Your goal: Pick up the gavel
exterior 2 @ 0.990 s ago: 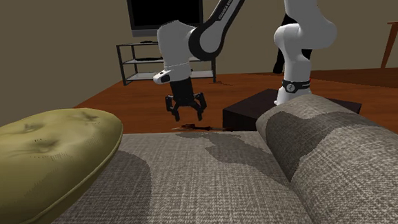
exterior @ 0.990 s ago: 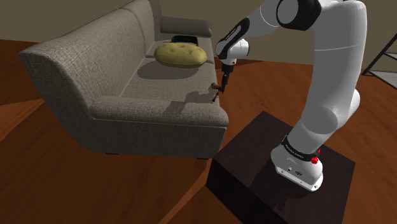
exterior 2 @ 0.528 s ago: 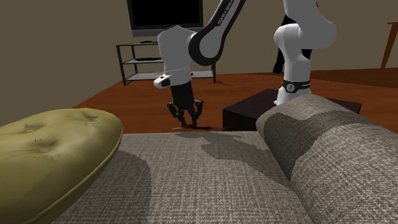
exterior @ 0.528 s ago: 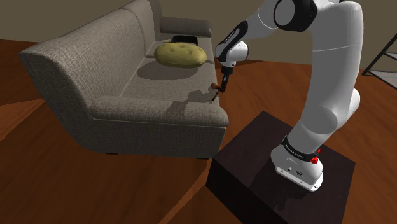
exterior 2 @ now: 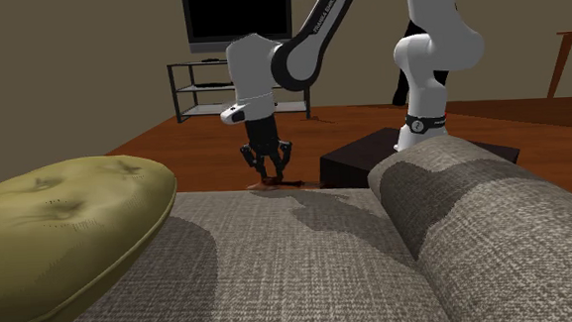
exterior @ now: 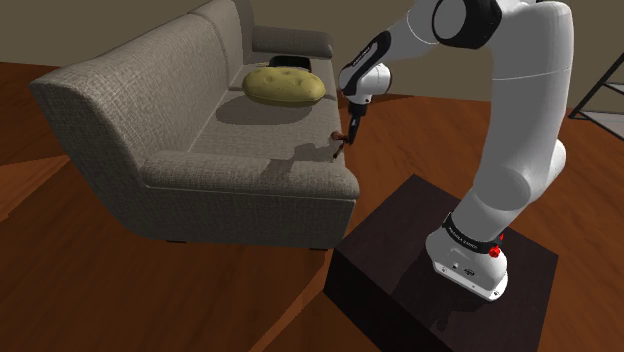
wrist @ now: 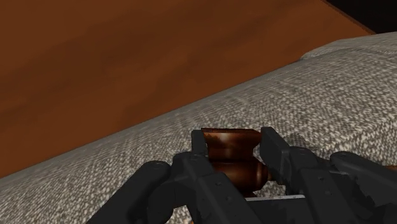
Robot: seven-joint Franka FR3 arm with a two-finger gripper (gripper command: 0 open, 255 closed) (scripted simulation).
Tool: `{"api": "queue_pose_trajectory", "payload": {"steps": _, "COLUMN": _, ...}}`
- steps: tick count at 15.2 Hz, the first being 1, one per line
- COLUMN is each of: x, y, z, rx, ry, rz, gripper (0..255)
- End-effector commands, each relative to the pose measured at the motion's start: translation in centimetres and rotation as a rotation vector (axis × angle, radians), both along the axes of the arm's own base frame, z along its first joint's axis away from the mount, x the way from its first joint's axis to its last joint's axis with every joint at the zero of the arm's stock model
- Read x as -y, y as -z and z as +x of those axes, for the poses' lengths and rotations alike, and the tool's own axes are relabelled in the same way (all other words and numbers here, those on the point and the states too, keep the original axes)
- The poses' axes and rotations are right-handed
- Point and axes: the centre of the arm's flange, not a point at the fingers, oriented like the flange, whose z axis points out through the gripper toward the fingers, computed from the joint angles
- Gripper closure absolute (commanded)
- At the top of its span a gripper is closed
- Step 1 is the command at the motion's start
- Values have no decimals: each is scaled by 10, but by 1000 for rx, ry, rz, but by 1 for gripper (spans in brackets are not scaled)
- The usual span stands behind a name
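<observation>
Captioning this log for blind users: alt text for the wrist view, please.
The gripper has its two black fingers clasped on a reddish-brown gavel, which lies on a grey sofa seat near its edge. Brown floor lies beyond.

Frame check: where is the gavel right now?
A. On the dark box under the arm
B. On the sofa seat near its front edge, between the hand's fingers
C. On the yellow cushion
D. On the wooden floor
B: the wrist view shows the hand with its fingers clasping the brown gavel, which rests on the grey sofa seat close to its edge.
</observation>
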Motion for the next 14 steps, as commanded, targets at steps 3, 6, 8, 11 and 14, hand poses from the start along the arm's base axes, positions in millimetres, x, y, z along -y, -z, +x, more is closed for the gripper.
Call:
{"api": "queue_pose_trajectory", "payload": {"steps": 3, "x": 0, "y": -20, "z": 1, "rx": 0, "ry": 0, "rz": 0, "gripper": 255}}
{"api": "queue_pose_trajectory", "payload": {"steps": 6, "x": 0, "y": -36, "z": 1, "rx": 0, "ry": 0, "rz": 0, "gripper": 255}}
{"api": "queue_pose_trajectory", "payload": {"steps": 8, "x": 0, "y": -47, "z": 1, "rx": 0, "ry": 0, "rz": 0, "gripper": 255}}
{"api": "queue_pose_trajectory", "payload": {"steps": 11, "x": 0, "y": -63, "z": 1, "rx": 0, "ry": 0, "rz": 0, "gripper": 255}}
{"api": "queue_pose_trajectory", "payload": {"steps": 14, "x": 0, "y": -74, "z": 1, "rx": 0, "ry": 0, "rz": 0, "gripper": 255}}
